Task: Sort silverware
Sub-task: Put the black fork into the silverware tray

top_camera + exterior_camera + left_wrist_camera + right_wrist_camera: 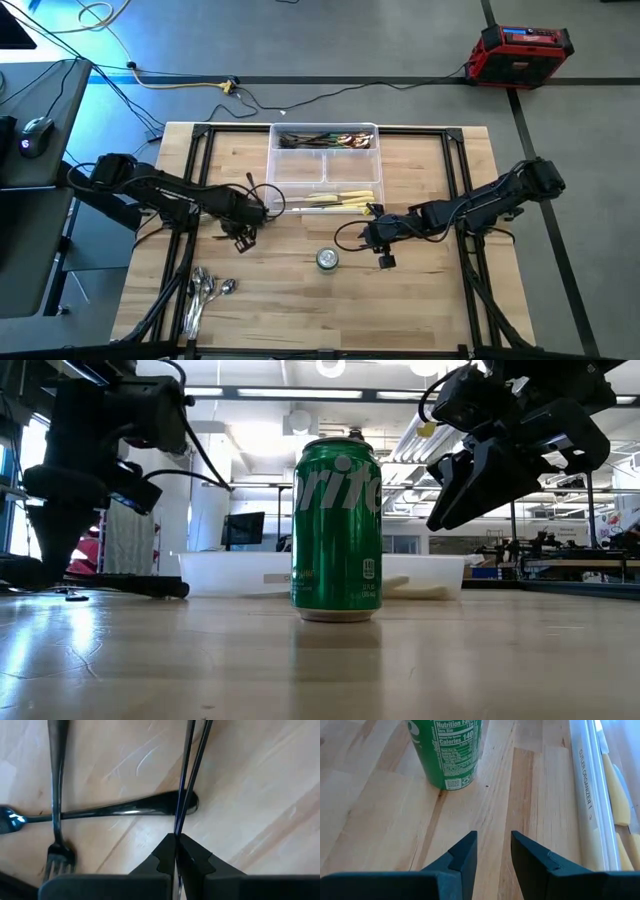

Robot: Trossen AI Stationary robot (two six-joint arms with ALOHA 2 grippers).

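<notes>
The silverware is lying in three places: dark forks and other pieces [322,139] are sitting in the far compartment of the clear tray [272,170], cream-handled knives [340,200] are resting in its near compartment, and a cluster of shiny spoons [205,292] is waiting on the table [420,310] near the left front corner. More dark pieces are lying loose by the tray's left end, among them a fork [57,795] crossing a dark handle [125,809]. The left claw [176,845] is pressing together there on what looks like two thin dark tines or rods, though exactly which utensil it is pinching is hard to tell. The right claw [493,851] is hovering spread and empty over bare wood, beside a green soda can [449,750] and the tray's near wall. Judging by this, the sorting is roughly halfway: the spoons and the loose dark pieces are still needing compartments.
</notes>
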